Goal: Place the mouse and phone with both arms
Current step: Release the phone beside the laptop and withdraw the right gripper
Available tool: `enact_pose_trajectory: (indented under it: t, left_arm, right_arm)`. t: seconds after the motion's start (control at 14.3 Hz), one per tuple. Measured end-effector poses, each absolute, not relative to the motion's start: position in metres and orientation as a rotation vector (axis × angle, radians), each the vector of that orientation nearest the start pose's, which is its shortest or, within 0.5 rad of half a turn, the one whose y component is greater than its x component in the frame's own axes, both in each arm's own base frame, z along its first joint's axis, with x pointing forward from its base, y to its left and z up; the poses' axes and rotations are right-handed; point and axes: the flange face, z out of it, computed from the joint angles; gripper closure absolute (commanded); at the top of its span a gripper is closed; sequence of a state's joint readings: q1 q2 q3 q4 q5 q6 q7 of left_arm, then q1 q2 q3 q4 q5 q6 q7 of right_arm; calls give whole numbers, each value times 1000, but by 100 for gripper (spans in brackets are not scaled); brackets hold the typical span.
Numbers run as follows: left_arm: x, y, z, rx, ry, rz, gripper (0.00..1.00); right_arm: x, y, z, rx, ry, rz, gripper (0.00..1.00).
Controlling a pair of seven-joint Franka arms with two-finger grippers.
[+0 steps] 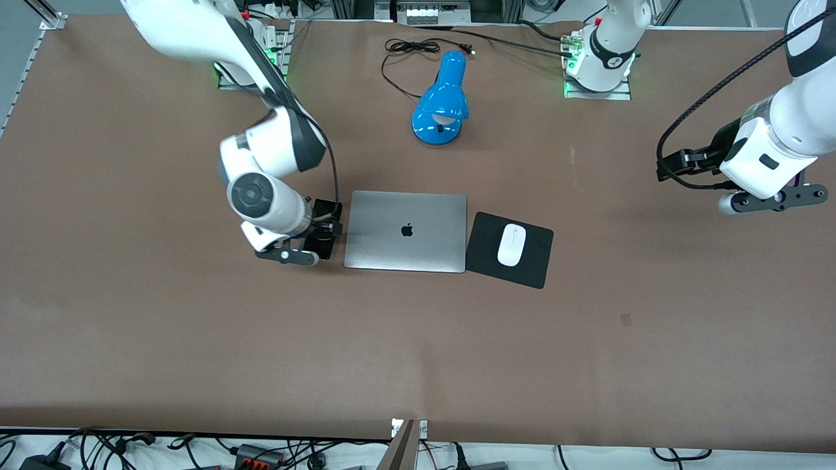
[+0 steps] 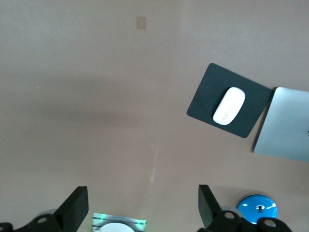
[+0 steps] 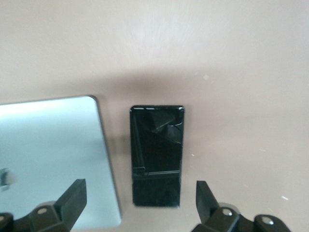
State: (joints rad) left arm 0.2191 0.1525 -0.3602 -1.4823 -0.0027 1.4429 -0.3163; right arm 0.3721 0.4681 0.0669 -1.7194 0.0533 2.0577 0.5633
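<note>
The white mouse [image 1: 511,244] lies on the black mouse pad [image 1: 482,251] beside the laptop, toward the left arm's end; it also shows in the left wrist view [image 2: 229,105]. The black phone [image 1: 323,249] lies flat on the table beside the laptop, toward the right arm's end. My right gripper [image 1: 324,225] is moving, open, well above the phone [image 3: 157,154] and not touching it. My left gripper [image 1: 682,166] is open and empty [image 2: 142,208], up over bare table at the left arm's end.
A closed silver laptop [image 1: 406,231] lies between the phone and the mouse pad. A blue desk lamp [image 1: 441,99] with a black cord lies farther from the front camera than the laptop. The arm bases stand along the table's back edge.
</note>
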Motion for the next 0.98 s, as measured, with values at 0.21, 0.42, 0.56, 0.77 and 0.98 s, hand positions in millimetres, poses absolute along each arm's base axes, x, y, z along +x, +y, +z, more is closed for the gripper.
enact_pose_trajectory:
  t: [0.21,0.42,0.56,0.77,0.98]
  left_arm:
    - [578,-68,575,-3119,-361,289,0]
    - [579,-68,576,-3133,-297,275,0]
    - [579,-68,576,-3135,-281,274,0]
    - [578,-69,577,-3136,-274,276,0]
    - [576,-77,579,-3136,-257,278,0]
  right_arm:
    - [617,251,405,-3133,210,184,0]
    - [639,212,479,-3186,130,107,0]
    - [647,188,512,-3190,123,73,0]
    - [660,135,550,-3180,107,-1,0]
    - [664,59,579,-3179,109,-62,0]
